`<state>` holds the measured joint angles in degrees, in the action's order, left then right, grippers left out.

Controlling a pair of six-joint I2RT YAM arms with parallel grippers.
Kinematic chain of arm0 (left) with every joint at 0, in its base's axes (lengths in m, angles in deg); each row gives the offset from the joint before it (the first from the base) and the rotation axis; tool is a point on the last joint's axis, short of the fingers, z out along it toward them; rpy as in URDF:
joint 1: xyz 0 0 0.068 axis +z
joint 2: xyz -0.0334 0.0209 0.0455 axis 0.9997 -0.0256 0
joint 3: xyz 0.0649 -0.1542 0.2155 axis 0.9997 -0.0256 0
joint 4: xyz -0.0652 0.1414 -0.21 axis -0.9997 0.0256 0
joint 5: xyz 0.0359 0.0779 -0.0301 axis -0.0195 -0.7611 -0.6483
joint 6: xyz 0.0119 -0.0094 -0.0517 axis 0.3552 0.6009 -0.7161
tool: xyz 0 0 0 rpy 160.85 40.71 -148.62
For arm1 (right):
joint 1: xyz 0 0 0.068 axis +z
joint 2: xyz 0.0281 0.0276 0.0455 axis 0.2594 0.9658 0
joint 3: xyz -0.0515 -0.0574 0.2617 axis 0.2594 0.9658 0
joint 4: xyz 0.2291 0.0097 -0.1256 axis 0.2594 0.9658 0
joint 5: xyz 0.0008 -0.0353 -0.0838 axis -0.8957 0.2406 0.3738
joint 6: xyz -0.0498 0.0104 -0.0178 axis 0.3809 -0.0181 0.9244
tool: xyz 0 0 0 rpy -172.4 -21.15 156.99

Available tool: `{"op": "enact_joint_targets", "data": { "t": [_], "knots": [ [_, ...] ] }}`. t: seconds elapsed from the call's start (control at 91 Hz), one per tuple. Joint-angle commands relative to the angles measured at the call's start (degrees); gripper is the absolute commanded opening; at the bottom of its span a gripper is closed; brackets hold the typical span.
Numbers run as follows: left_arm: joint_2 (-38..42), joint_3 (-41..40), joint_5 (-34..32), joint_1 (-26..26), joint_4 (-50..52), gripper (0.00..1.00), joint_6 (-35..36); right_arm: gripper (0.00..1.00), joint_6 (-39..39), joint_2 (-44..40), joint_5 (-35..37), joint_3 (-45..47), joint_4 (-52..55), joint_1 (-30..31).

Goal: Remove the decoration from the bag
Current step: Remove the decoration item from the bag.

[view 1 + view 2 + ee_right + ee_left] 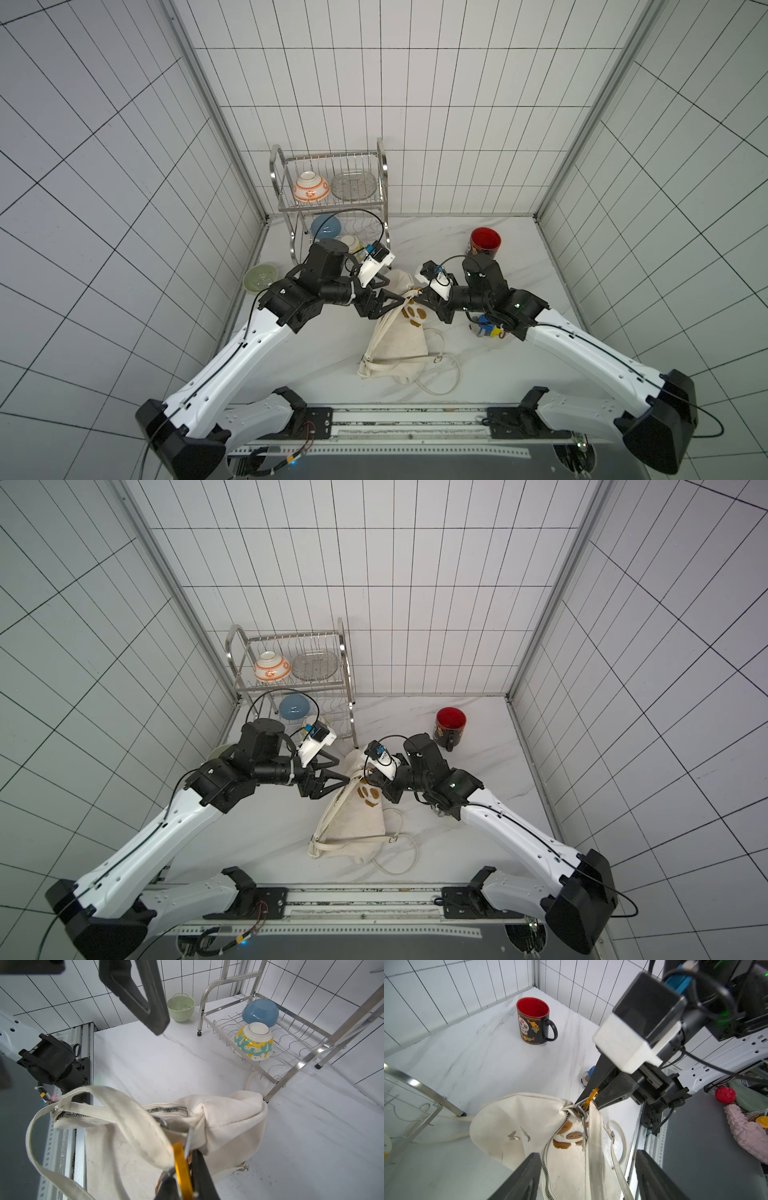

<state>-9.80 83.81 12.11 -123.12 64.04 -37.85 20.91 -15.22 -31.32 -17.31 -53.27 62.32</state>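
I hold the yellow clip clamped in my right tool at the zipper end of the bag, a plush charm dangling under it. My left tool hovers alongside, jaws apart. The bag lies on the counter, centre of both top views.

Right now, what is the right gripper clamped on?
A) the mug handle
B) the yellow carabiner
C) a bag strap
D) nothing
B: the right gripper is shut on the yellow carabiner, which is hooked at the zipper end of the bag.
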Motion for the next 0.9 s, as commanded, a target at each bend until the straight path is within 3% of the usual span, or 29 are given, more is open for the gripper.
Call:
{"op": "enact_joint_targets", "data": {
  "t": [0.0,0.11,0.209,0.385,0.583,0.89],
  "knots": [
    [-1.39,-1.21,-5.06,-1.63,2.57,0.72,2.15,0.08,-0.75,-0.13,0.31,-2.49,-0.01,1.01],
    [-0.88,0.53,-6.28,-1.8,1.61,0.72,1.23,0.08,-0.09,0.11,0.8,-2.37,0.62,1.5],
    [0.57,1.43,-12.59,-0.25,1.2,0.72,-0.88,0.08,0.55,0.26,1.43,-2.58,0.94,2.34],
    [3.03,-1.24,-5.99,6.95,-5.47,0.72,-4.64,0.08,0.87,0.52,2.13,-2.46,1.1,3.13],
    [-2.53,-0.88,-1.51,4.26,-0.88,0.72,-2.14,0.08,0.87,0.3,3.16,-2.44,1.1,3.49],
    [-4.08,-2.67,-1.39,-1.17,-0.54,0.71,-2.4,0.08,0.86,0.39,3.45,-2.77,1.21,3.51]
  ]
}}
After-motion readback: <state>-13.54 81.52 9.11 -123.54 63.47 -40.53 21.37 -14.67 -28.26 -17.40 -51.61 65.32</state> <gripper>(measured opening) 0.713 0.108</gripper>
